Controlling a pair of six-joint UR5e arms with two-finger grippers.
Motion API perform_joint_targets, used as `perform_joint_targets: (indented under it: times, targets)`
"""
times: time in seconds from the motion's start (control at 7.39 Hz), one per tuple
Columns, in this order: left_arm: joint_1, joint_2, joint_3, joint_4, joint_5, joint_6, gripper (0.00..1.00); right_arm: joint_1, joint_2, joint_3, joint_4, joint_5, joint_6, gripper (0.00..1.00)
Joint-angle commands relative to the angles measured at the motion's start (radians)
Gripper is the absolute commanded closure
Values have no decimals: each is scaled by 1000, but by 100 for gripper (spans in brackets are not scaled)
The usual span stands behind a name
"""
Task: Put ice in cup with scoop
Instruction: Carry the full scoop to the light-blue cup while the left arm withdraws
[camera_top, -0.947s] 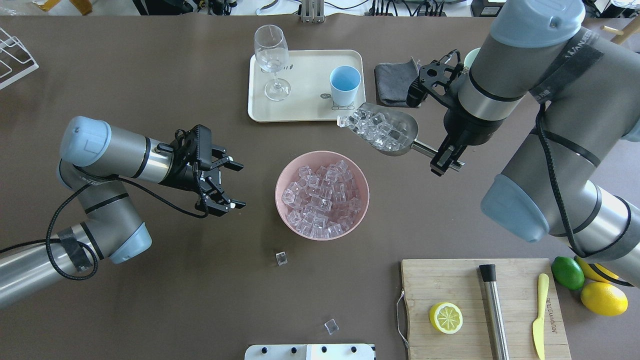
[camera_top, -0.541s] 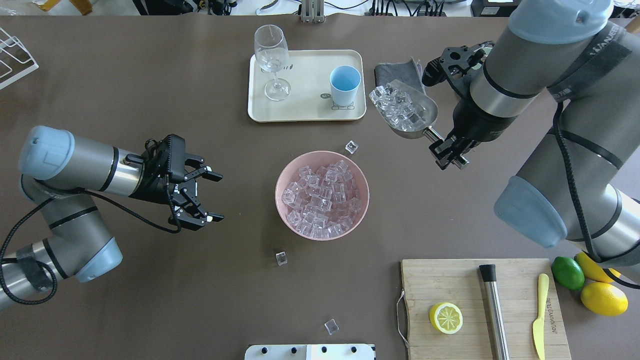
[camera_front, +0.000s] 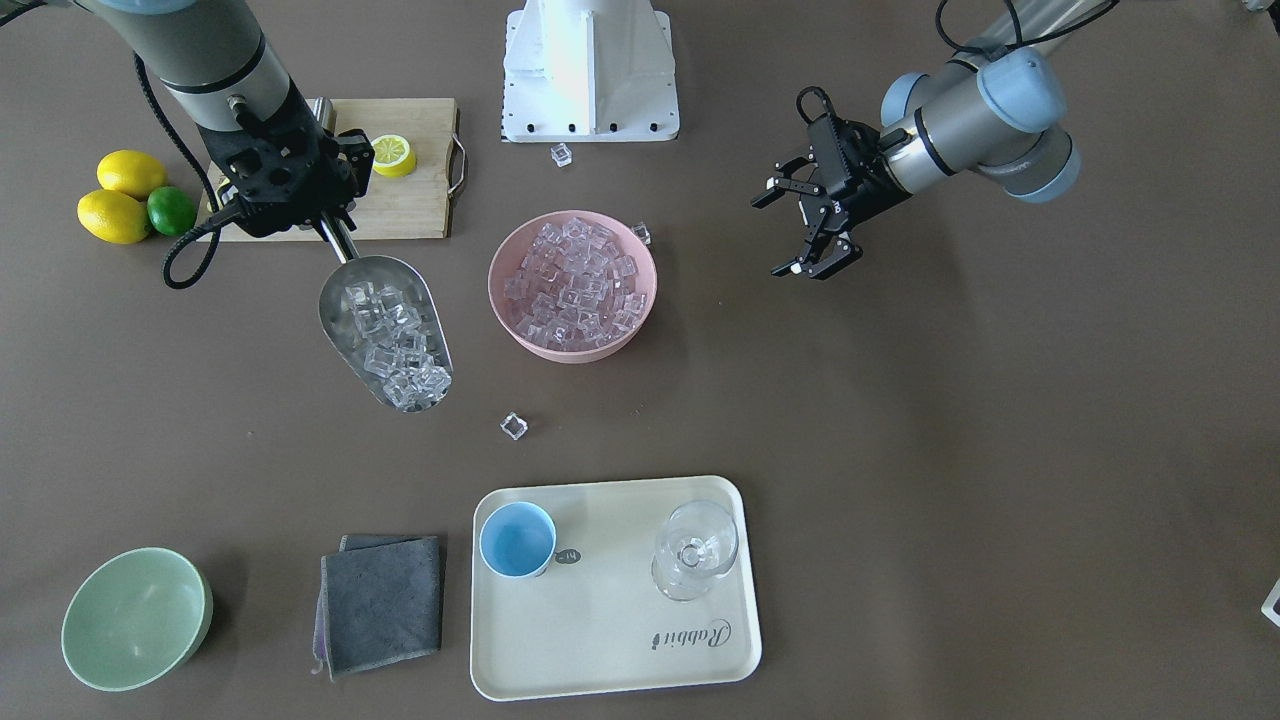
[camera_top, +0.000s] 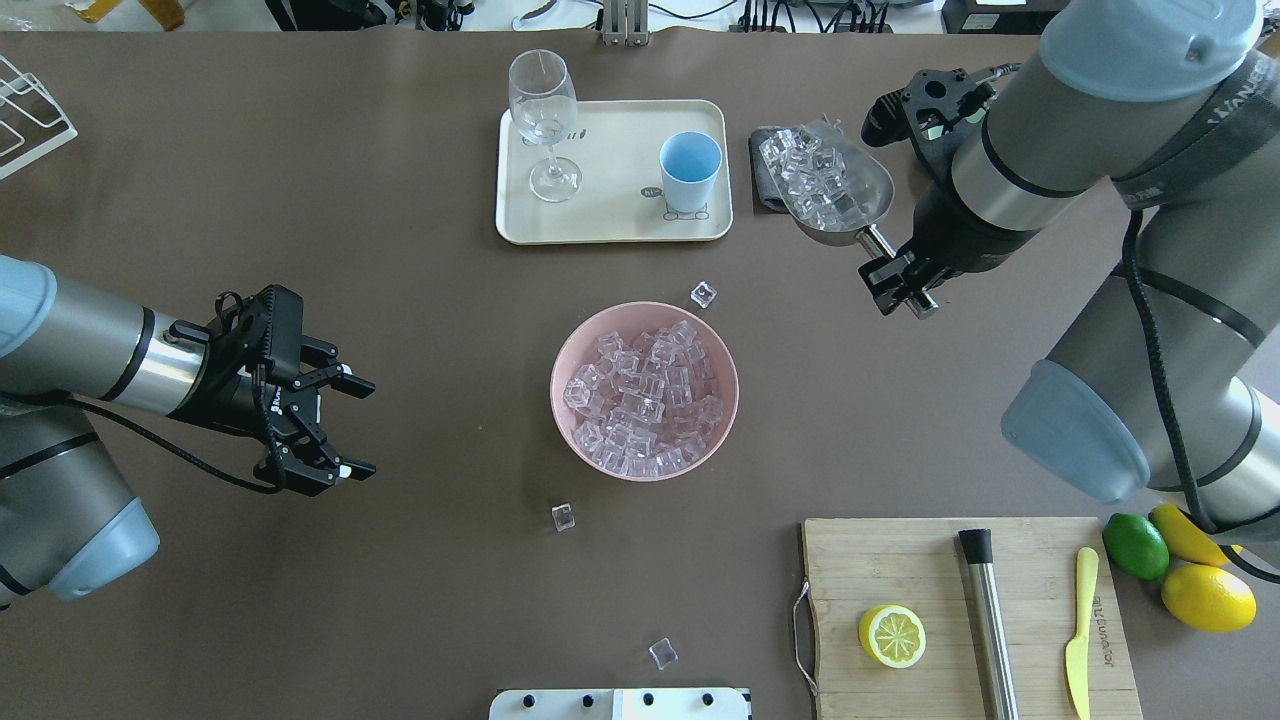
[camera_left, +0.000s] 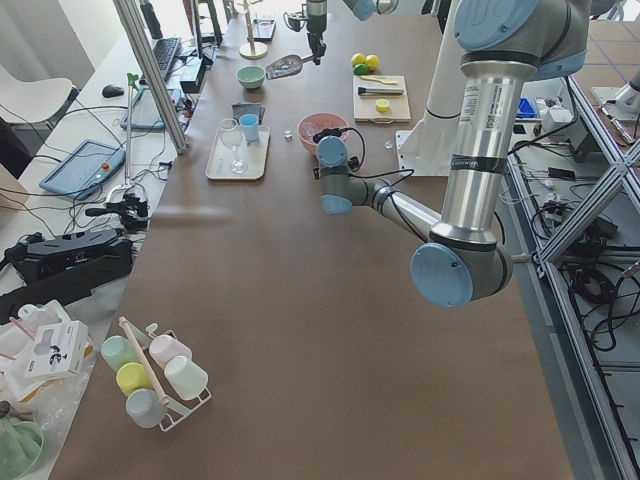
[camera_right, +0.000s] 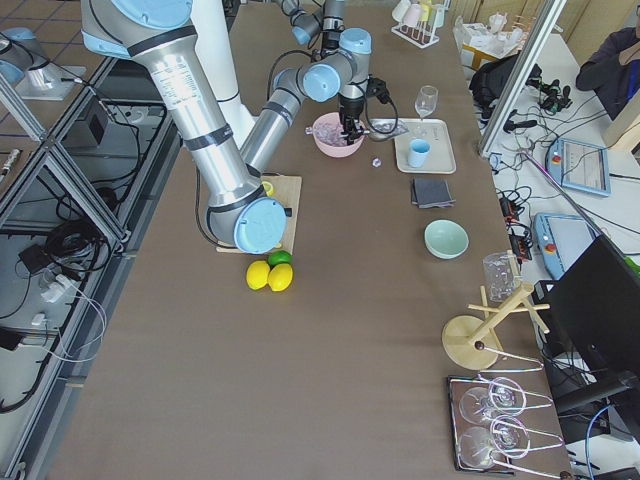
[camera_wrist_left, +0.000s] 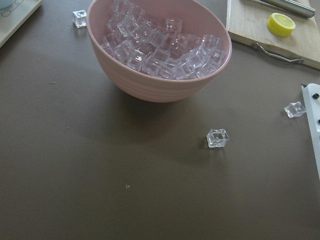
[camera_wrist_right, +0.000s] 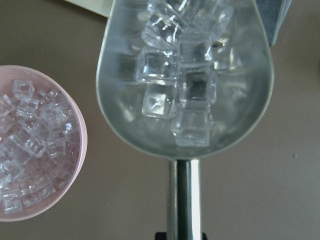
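Gripping the handle of the scoop (camera_top: 835, 190), the right gripper (camera_top: 900, 285) held it, loaded with ice (camera_top: 810, 175), beyond the pink bowl (camera_top: 557, 372) to its right. The cup (camera_top: 689, 168) stood on a tray (camera_top: 610, 215) beyond the bowl. The left gripper (camera_top: 362, 427), jaws apart, hovered left of the bowl.

The cream tray (camera_front: 600, 625) carries "Rabbit" in script; a small dark oval (camera_top: 651, 191) on it beside the cup (camera_top: 690, 165) reads "hi".
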Motion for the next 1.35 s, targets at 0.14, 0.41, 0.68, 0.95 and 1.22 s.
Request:
perform_joint_targets:
  times: [0.14, 0.41, 0.68, 0.95, 1.22]
  targets:
    - [-179, 44, -18, 179, -173, 0, 1, -1, 39, -71, 41, 4, 59, 100]
    - [-259, 127, -38, 199, -169, 0, 1, 1, 109, -109, -38, 26, 58, 100]
    - [-356, 156, -42, 337, -164, 0, 1, 2, 206, -207, -80, 31, 57, 100]
    - [-480, 231, -44, 473, -163, 0, 1, 25, 301, -337, -118, 75, 53, 100]
    - [-589, 253, -38, 677, -163, -2, 1, 44, 364, -464, -118, 168, 51, 100]
